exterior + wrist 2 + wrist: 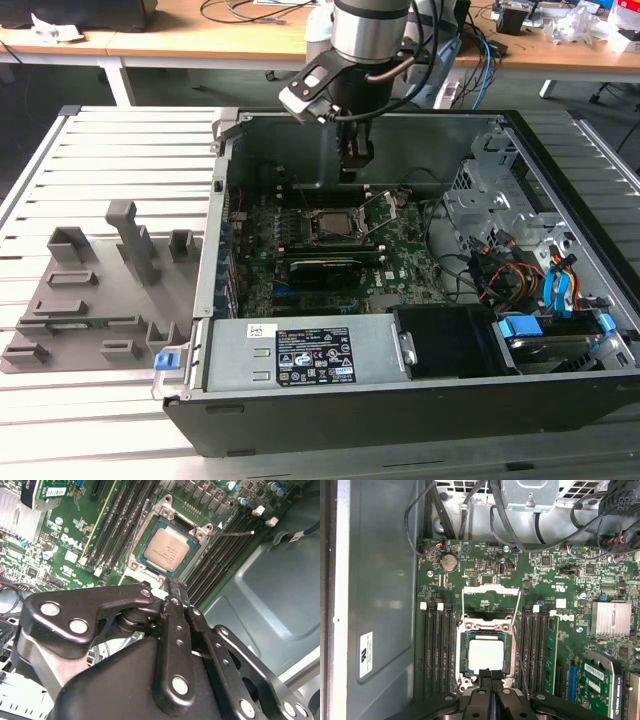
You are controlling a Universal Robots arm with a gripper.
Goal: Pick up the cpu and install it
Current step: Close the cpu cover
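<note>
The cpu (pixel 167 550) (pixel 486 655), a small square chip with a light silver top, lies flat inside the socket frame (pixel 336 226) on the green motherboard (pixel 400 255). The socket's metal load plate (pixel 492 589) stands folded back, and its thin wire lever (pixel 235 533) is swung out. My gripper (pixel 352 170) (pixel 176 587) (pixel 491 673) hangs well above the socket inside the open computer case (pixel 400 400). Its two black fingers are shut against each other with nothing between them. The cpu is apart from the fingertips.
A grey plastic slotted tray (pixel 100 300) lies on the ribbed table at the exterior view's left of the case. Memory slots (pixel 437 650) flank the socket. Cables (pixel 500 275), a drive cage and a black box (pixel 450 340) crowd the case's other half.
</note>
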